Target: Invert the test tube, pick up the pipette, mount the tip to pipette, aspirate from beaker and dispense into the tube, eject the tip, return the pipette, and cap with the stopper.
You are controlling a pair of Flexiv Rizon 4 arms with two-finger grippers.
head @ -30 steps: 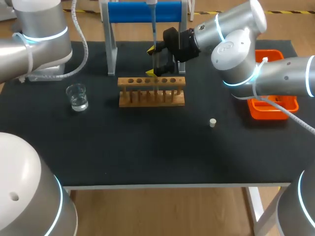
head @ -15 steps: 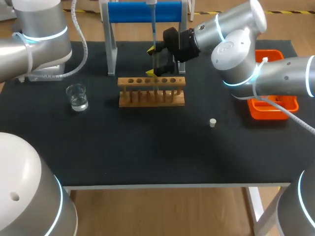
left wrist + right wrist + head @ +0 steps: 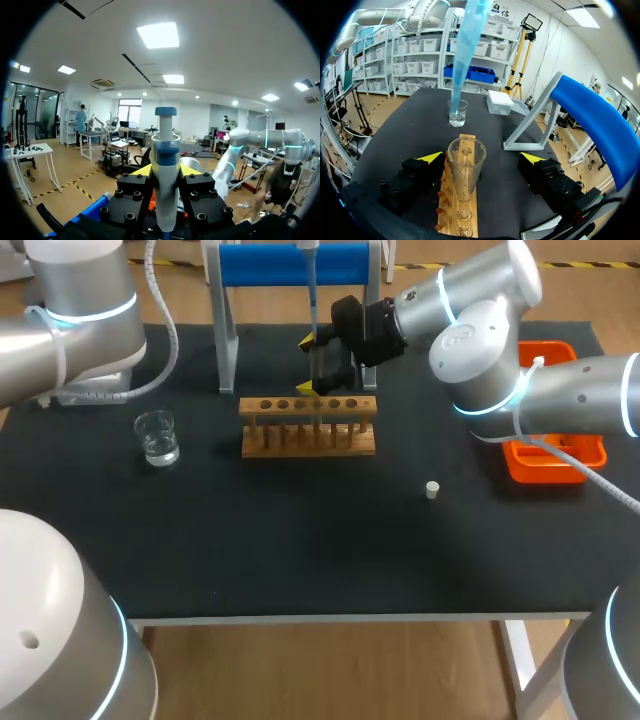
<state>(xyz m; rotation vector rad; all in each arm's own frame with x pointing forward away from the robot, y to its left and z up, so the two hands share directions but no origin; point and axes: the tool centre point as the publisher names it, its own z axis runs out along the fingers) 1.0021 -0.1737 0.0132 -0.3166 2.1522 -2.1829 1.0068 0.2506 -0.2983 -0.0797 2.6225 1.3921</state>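
A black table (image 3: 300,540) fills the scene. The grey right arm (image 3: 480,330) comes in from the right and reaches left past the middle. The grey left arm (image 3: 70,310) rises at the far left corner. A pipette stand with a blue bar and grey legs (image 3: 270,262) stands at the far middle edge. Just in front of it is a wooden test tube rack with a row of holes (image 3: 308,430). An orange plastic tray (image 3: 560,460) lies at the right edge, partly under the right arm. The right gripper (image 3: 305,364) slants down at the far side of the rack and points left. In the right wrist view its jaws (image 3: 482,157) stand wide apart, and a clear glass test tube (image 3: 465,165) stands upright between them, mouth open and foot in the rack (image 3: 462,220), touching neither finger. A white pipette with a blue band and blue plunger cap (image 3: 165,165) is clamped upright between the jaws of the left gripper (image 3: 166,170). In the head view its shaft (image 3: 310,290) stands in front of the blue bar, above the right gripper. Its translucent blue tip (image 3: 465,55) slants down ahead of the tube's mouth, and I cannot tell whether it lines up with the mouth. A clear glass beaker with a little clear liquid (image 3: 157,437) sits on the left side of the table, well apart from the rack. A small white stopper (image 3: 432,489) lies alone to the near right of the rack.
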